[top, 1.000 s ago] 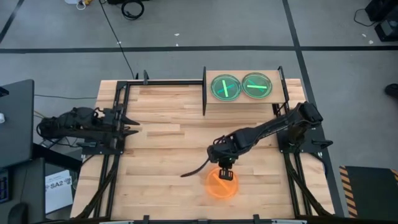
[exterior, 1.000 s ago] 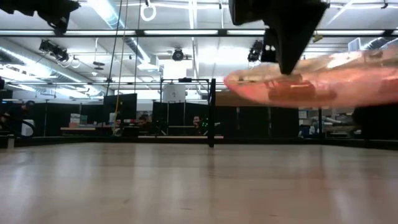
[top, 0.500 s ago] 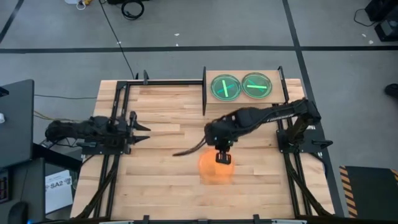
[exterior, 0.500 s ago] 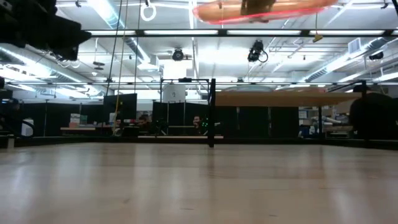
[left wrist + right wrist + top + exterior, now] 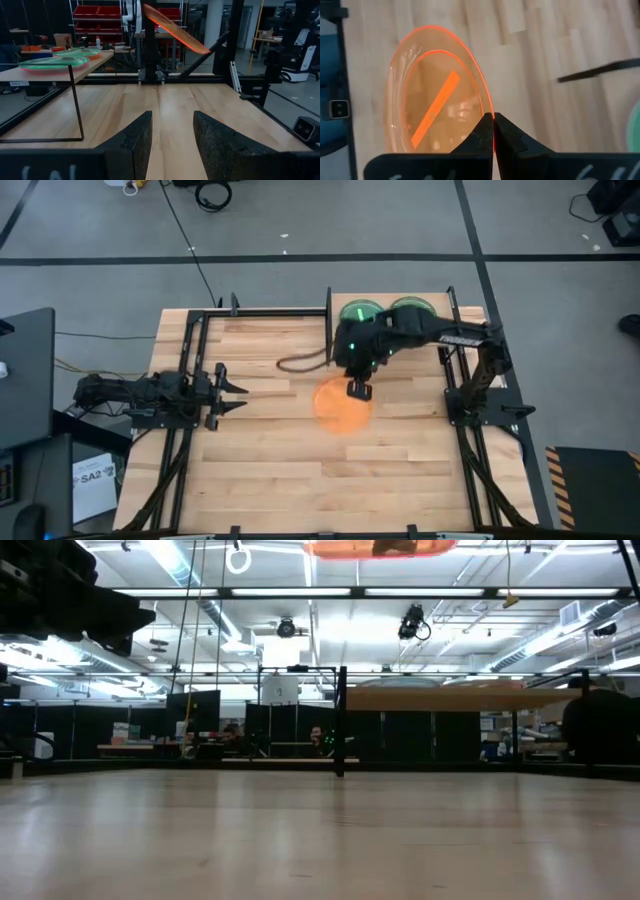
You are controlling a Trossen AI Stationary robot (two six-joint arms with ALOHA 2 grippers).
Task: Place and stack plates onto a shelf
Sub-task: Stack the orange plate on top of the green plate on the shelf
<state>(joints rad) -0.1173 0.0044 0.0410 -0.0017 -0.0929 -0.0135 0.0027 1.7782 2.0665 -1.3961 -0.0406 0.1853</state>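
An orange translucent plate [image 5: 340, 406] hangs in the air over the middle of the table. It shows at the top of the low view [image 5: 380, 548] and tilted in the left wrist view [image 5: 175, 30]. My right gripper [image 5: 358, 388] is shut on it. The shelf [image 5: 47, 72] is a light-wood board at the far right. My right arm covers most of it from above. Two green plates [image 5: 362, 310] [image 5: 412, 305] lie flat on it side by side. My left gripper [image 5: 235, 390] waits open at the table's left side [image 5: 170, 145], touching nothing. My right gripper pinches the orange plate's rim [image 5: 489, 111] between its two fingers, on the plate's far-right side [image 5: 354, 392]. The fingers come from above, pointing down. The plate is lifted clear of the table and extends from the fingers toward the near side, tilted.
A black metal frame [image 5: 190, 340] runs along the table's edges. A black post [image 5: 328, 330] stands at the shelf's left end. A dark cable [image 5: 300, 363] trails from my right arm. Bare wooden tabletop [image 5: 300, 470] lies below and near the plate.
My right gripper has carried the orange plate up and toward the table's far edge, nearer the shelf; the plate has risen to the top of the low view. My left gripper has reached a little toward the table's right.
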